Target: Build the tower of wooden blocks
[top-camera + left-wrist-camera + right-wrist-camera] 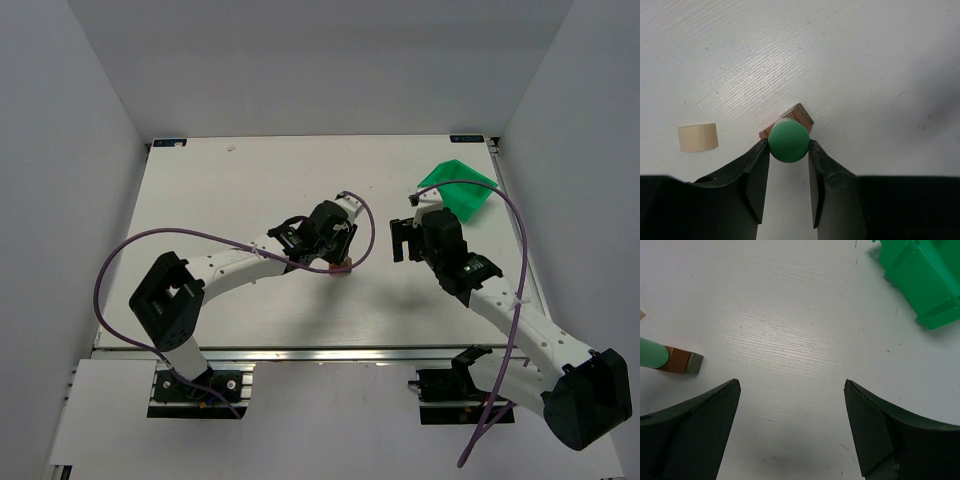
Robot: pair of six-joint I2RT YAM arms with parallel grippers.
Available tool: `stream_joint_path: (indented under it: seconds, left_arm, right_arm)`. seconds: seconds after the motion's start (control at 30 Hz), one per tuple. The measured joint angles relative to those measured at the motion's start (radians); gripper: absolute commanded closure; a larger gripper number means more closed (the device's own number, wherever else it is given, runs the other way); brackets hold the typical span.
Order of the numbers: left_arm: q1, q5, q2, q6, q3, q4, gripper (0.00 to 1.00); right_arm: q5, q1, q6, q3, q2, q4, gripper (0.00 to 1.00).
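Note:
My left gripper [788, 143] is shut on a pale green round block [788, 135], held upright with its flat end facing up. The block sits right over a small stack of a red-brown block and a grey-brown block [802, 115] on the table. In the top view this stack [341, 267] is a small reddish spot at the left gripper [338, 252]. In the right wrist view the green block [651, 354] tops the red-brown block [675, 361] and the grey-brown block [695, 363]. A cream block [698, 137] lies on its side to the left. My right gripper [791, 385] is open and empty, right of the stack.
A bright green plastic bin [458, 187] lies at the back right of the white table [250, 180], close behind the right gripper [405, 240]; it also shows in the right wrist view [920, 275]. Purple cables loop over both arms.

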Motion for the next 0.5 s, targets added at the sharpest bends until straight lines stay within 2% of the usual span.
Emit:
stream_joint_path:
  seconds: [0.03, 0.07, 0.23, 0.5]
  left_arm:
    - [0.0, 0.0, 0.0, 0.002, 0.0, 0.0, 0.55]
    - [0.0, 0.0, 0.0, 0.003, 0.0, 0.0, 0.5]
    - [0.0, 0.001, 0.0, 0.006, 0.0, 0.0, 0.48]
    - [0.0, 0.005, 0.0, 0.006, 0.0, 0.0, 0.28]
  right_arm:
    - [0.0, 0.0, 0.0, 0.0, 0.0, 0.0, 0.11]
    - [0.0, 0.0, -0.001, 0.0, 0.0, 0.0, 0.11]
    - [0.0, 0.0, -0.004, 0.0, 0.0, 0.0, 0.11]
    - [0.0, 0.0, -0.008, 0.0, 0.0, 0.0, 0.1]
